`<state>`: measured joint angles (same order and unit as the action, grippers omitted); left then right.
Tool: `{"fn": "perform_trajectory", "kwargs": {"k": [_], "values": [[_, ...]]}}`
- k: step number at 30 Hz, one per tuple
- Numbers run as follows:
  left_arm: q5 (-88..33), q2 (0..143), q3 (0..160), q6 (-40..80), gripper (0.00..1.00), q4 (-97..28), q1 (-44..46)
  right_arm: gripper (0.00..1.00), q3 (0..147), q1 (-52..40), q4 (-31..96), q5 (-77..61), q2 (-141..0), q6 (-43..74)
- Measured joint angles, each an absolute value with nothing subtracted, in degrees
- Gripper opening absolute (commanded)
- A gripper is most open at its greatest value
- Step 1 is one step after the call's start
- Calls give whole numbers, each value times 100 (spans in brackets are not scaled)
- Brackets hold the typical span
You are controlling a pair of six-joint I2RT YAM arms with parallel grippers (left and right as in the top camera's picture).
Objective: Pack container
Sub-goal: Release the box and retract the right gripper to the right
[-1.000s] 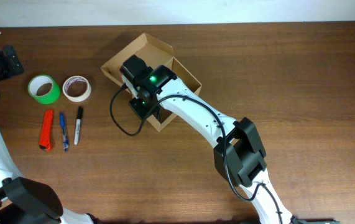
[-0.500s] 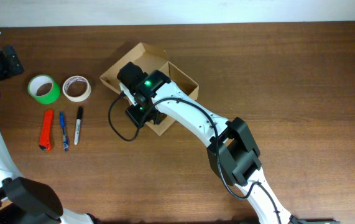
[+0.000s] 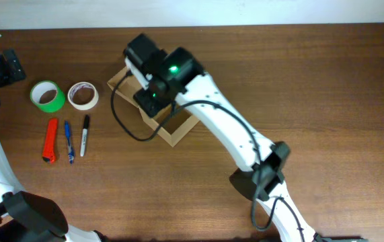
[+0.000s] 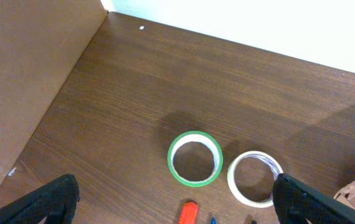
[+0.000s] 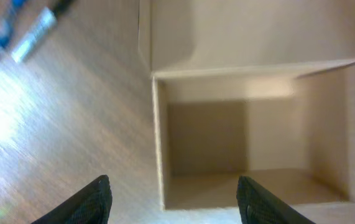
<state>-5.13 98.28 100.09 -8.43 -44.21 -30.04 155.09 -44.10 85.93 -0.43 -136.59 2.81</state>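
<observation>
Cardboard container (image 5: pixel 326 137) lies open directly beneath the right claw (image 5: pixel 174 202), seemingly untouched.

The container (image 3: pixel 175 136) is a small tan box of plain cardboard. It stands on the counter (image 3: pixel 326 81) and is turned like a diamond, at about 11 o'clock from the middle of the overhead view. There only its 9 o'clock corner and its 5 o'clock rim show. The right wrist view looks straight into it (image 5: pixel 208 137). It is open, with a bare floor and upright walls, and its flap lid (image 5: pixel 239 31) is folded back at 12 o'clock.
</observation>
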Motion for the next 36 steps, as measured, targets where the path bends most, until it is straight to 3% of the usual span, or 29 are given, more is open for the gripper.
{"fn": "perform_trajectory", "kwargs": {"k": [8,16,21,27,36], "values": [[-513,9828,10009,-843,99,-4418,-3004,67,15342,-3240,8674,718,-12005,255],[-510,9828,10009,-843,99,-4418,-3004,75,12932,152,7747,1085,-9122,255],[-513,9828,10009,-843,99,-4421,-3009,88,11439,1579,7789,666,-8783,303],[-510,9830,10009,-843,99,-4421,-3009,100,9518,1975,7096,307,-9522,368],[-637,9832,10009,-836,99,-4440,-3009,99,8790,1975,6866,156,-9870,580]]}}
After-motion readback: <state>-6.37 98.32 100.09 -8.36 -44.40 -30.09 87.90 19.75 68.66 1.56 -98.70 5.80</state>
